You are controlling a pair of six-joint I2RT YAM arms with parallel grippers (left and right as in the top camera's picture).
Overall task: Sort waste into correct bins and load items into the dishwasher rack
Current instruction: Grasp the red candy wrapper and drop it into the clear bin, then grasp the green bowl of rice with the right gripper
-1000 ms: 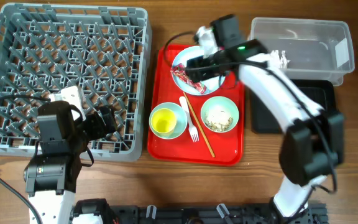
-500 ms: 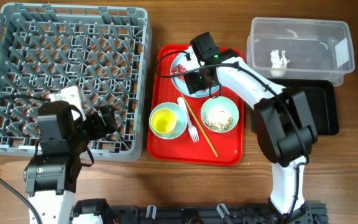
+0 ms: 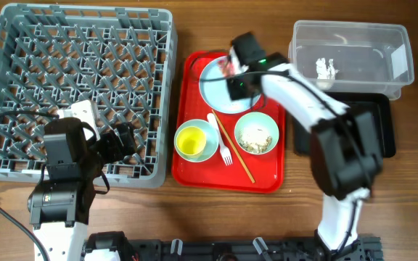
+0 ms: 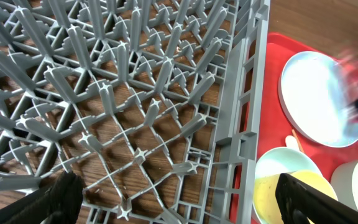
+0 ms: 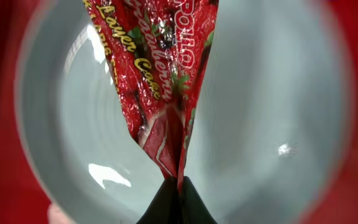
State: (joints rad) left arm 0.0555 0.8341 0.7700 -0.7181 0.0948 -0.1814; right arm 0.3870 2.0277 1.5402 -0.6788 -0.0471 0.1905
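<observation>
My right gripper (image 5: 176, 194) is shut on the red-and-white snack wrapper (image 5: 160, 68), which hangs above the bare white plate (image 5: 278, 93). From overhead the right gripper (image 3: 233, 72) and wrapper (image 3: 226, 65) sit over the plate's (image 3: 216, 90) far edge. On the red tray, a yellow cup (image 3: 191, 141) sits in a pale blue bowl (image 3: 207, 145). A green bowl (image 3: 257, 134) holds beige scraps. The fork (image 3: 223, 147) and chopsticks (image 3: 232, 148) lie between them. My left gripper (image 4: 182, 205) hangs open over the grey dishwasher rack's (image 4: 135, 112) near right corner.
The clear tub (image 3: 354, 43), with a small white crumpled piece (image 3: 326, 69) inside, stands at the back right. The black tray (image 3: 372, 130) lies just in front of it. The red serving tray (image 3: 194, 174) lies between the rack (image 3: 78, 87) and the bins.
My right gripper has closed on the wrapper and lifted it off the plate, which is now bare. The left arm has not moved.
</observation>
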